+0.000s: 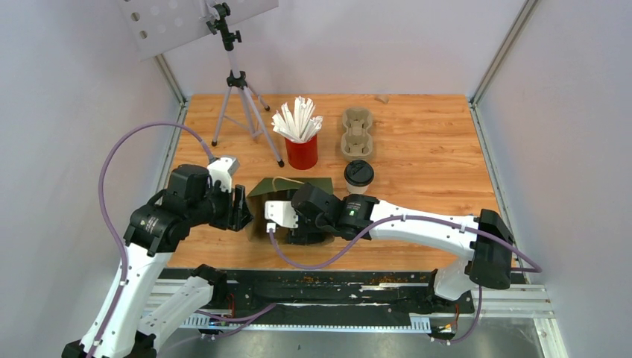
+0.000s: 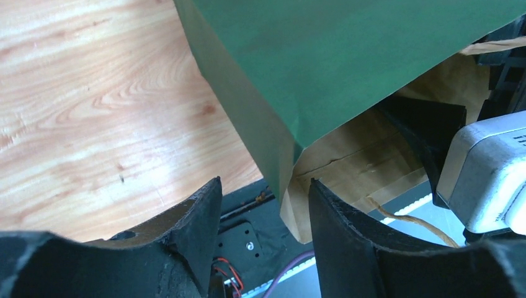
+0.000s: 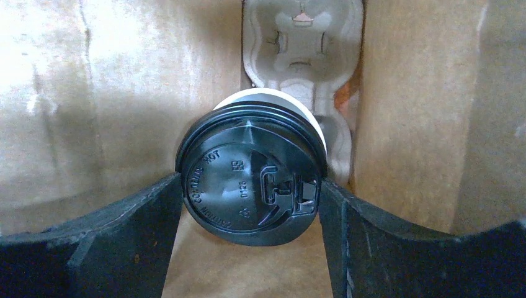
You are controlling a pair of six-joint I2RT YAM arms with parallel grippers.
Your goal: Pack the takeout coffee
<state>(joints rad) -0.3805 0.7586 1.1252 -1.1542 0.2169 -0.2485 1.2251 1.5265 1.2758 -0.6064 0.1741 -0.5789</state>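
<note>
The right hand [image 3: 250, 194] is clamping one lidded cup [image 3: 248, 152] inside the green bag [image 2: 347, 62]; the left hand [image 2: 263, 194], parted, is straddling the bag's edge. The second cup [image 1: 358, 175] is standing at the bag's two o'clock.

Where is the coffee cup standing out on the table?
In the top view, the cup stands mid-table, just in front of the pulp tray, right of the red straw cup, near the green bag.
</note>
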